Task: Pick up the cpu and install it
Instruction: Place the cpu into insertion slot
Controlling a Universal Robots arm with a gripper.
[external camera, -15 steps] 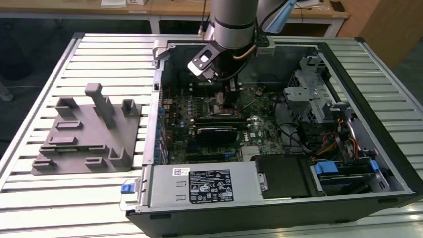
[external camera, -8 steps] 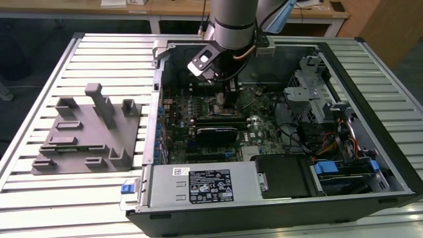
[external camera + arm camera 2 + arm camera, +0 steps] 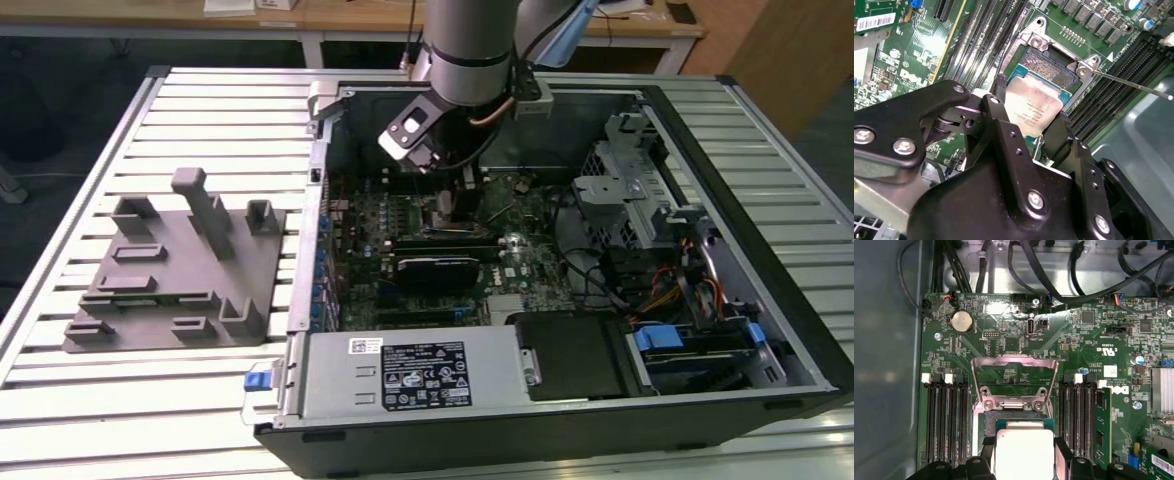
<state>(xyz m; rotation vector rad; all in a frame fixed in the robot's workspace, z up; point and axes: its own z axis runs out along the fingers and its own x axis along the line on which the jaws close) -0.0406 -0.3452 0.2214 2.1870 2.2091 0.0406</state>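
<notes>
The cpu is a thin square chip with a pale silver top, and it sits between the two black fingers of my gripper, which is shut on its edges. It hangs just over the open socket on the green motherboard, partly covering the pin field. In the first wrist view the cpu lies in my gripper, at the socket's edge, with the metal load plate flipped up behind it. In the exterior view my gripper reaches down into the open computer case.
A thin socket lever sticks out beside the socket. Memory slots flank it, with a stick in one. A grey fixture lies on the slatted table at the exterior view's left. A power supply and drive cage crowd the case.
</notes>
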